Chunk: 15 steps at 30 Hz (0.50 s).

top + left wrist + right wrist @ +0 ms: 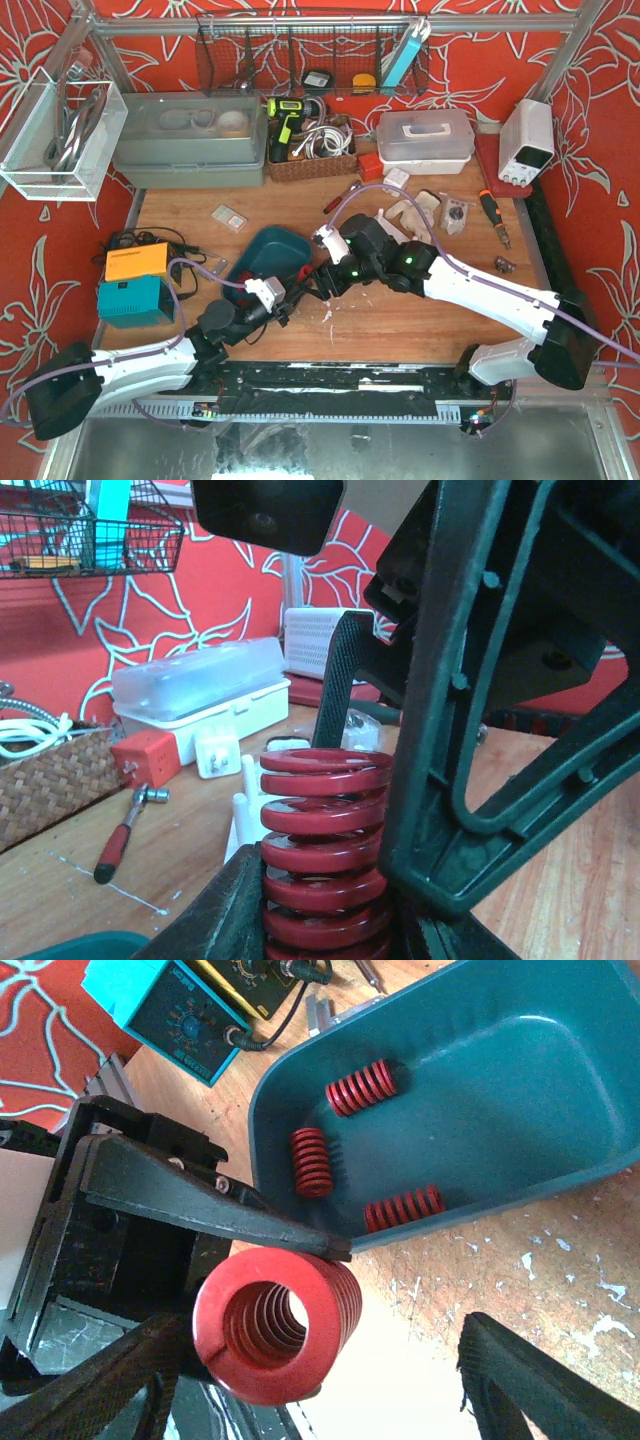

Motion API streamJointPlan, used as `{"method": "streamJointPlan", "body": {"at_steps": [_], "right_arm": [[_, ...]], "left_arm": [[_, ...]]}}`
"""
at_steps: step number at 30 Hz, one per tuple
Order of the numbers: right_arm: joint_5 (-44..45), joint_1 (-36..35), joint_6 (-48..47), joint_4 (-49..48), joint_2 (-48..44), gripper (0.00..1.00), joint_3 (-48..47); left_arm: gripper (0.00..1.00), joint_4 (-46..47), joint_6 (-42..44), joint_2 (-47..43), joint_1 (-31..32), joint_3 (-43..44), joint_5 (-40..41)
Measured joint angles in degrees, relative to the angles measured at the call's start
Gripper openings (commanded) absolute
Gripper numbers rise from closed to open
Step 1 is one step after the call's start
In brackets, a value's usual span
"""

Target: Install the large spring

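Both claws at large red spring: left claw clamps it, right claw spread wide alongside; hold axis steady for handover.

Structure: left arm, right arm, each with white link shells, black joint housings, black base block. Lavender cable looped along each arm. Green indicator lights on right arm joints. White camera block at wrist. Fingers black, ribbed frame, recessed screws, textured pad.
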State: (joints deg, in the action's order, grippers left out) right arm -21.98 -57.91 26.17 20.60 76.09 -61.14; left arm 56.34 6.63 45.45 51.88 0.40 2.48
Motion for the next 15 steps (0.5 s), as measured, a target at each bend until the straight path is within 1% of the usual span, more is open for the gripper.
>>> {"method": "streamJointPlan", "body": {"at_steps": [5, 11, 15], "right_arm": [[0.09, -0.26, -0.11, -0.28, 1.11, 0.71, -0.46], [0.35, -0.37, -0.11, -1.42, 2.27, 0.62, -0.76], [0.48, -0.39, 0.15, -2.1, 3.52, 0.5, -0.76]], "left_arm": [[0.0, -0.33, 0.07, 0.02, 0.02, 0.0, -0.04], [0.0, -0.24, 0.26, 0.44, 0.02, 0.0, -0.22], [0.0, -0.13, 0.55, 0.96, 0.17, 0.0, -0.92]]}}
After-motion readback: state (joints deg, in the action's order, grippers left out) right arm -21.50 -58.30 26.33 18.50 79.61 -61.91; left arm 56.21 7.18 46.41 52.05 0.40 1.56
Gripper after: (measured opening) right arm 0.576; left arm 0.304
